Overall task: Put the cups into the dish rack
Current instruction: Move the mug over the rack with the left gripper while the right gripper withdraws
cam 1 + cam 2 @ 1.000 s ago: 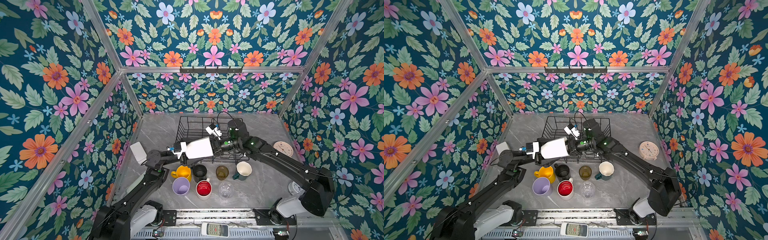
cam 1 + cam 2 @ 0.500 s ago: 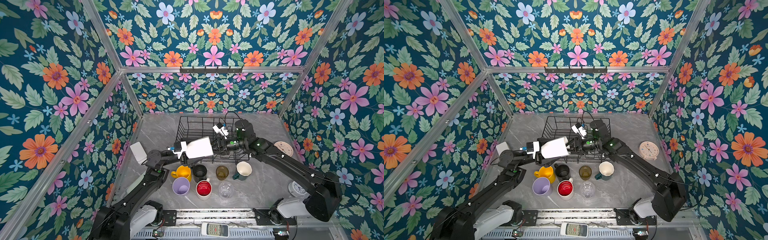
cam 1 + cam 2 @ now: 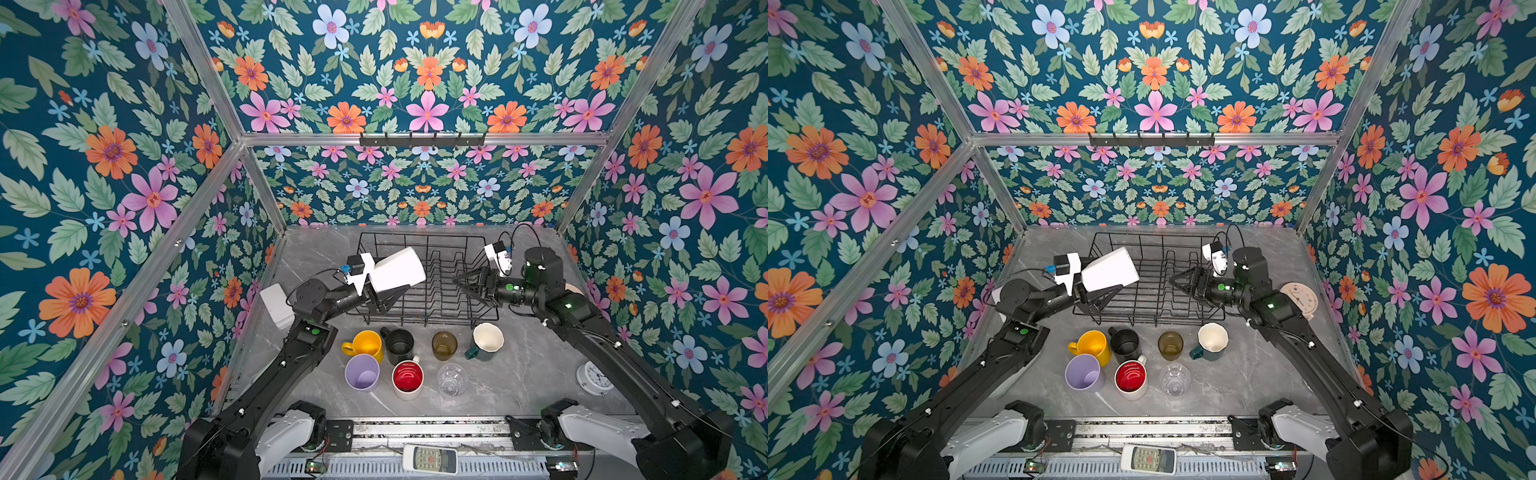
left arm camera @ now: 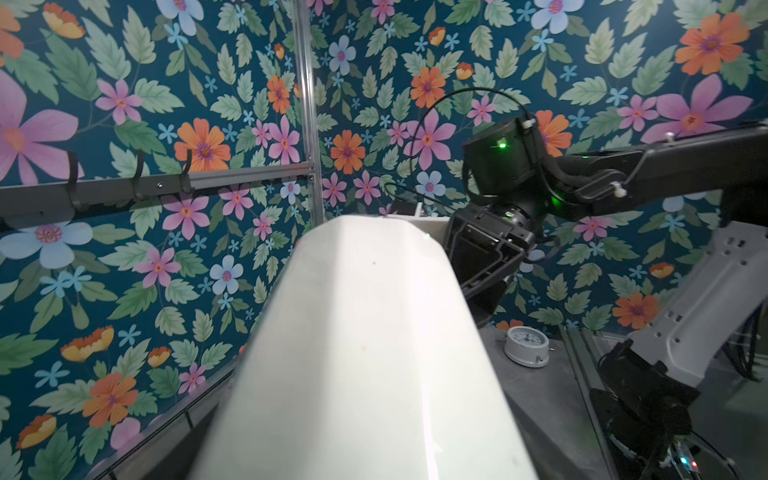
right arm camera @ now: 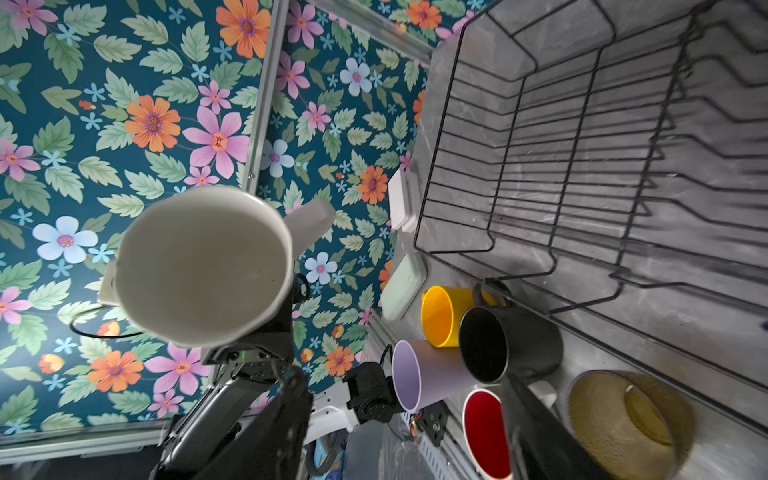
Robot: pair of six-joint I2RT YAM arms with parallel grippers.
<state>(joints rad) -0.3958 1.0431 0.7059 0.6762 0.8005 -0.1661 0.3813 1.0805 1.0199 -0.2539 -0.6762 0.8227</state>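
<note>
Black wire dish rack [image 3: 440, 291] at the rear of the tabletop [image 3: 519, 374]. The left gripper [image 3: 384, 297], jaws clamped on the white mug [image 3: 397, 272], holds it sideways above the rack's left end. The right gripper [image 3: 463, 282], jaws spread, holds nothing over the right end. Seven more cups [image 3: 407, 376] stand in front.

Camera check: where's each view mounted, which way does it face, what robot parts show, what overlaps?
Top views: high behind the bases, looking down at dish rack and cups; both arms show.
Left wrist: left arm, looking along the held white mug toward the right gripper; own fingers blurred, low on both sides.
Right wrist: right arm, facing the mug's mouth and left arm; both own fingers show.
Shared: all see the white mug.
</note>
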